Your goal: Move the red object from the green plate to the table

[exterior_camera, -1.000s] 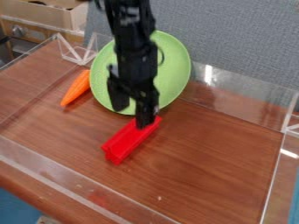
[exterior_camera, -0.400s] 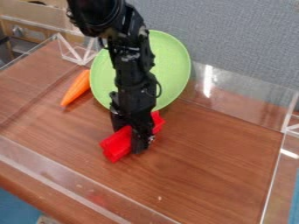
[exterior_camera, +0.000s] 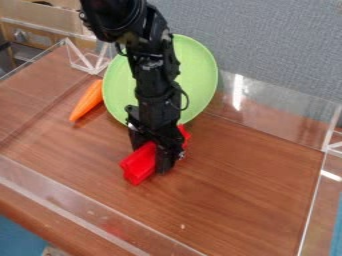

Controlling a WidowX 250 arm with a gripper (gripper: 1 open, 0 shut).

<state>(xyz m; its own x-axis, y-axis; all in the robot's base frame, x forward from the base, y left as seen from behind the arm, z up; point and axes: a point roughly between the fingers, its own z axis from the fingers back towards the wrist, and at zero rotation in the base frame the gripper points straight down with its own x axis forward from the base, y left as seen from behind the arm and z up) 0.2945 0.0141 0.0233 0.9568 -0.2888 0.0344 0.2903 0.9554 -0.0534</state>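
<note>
Going left to right: off to the hand's left, well apart from it, an orange plastic carrot lies on the glossy reddish-brown wood-grain tabletop, right by the rim of the big round lime-green plastic plate, which sits behind the hand.

Then the black robot hand itself, pointing straight down, right over the bright red rectangular plastic bar. The bar isn't on the plate at all; it lies on the wood in front of the plate's near edge. Its long axis runs diagonally, near-left end toward the camera, far-right end sticking out past the fingers and pointing back toward the plate.

So the key relation: the bar is directly below the hand, with the fingers straddling its middle. Whether they're actually squeezing it or just sitting around it, I can't tell from this angle.

To the hand's right there's just bare wood and the clear acrylic wall.
</note>
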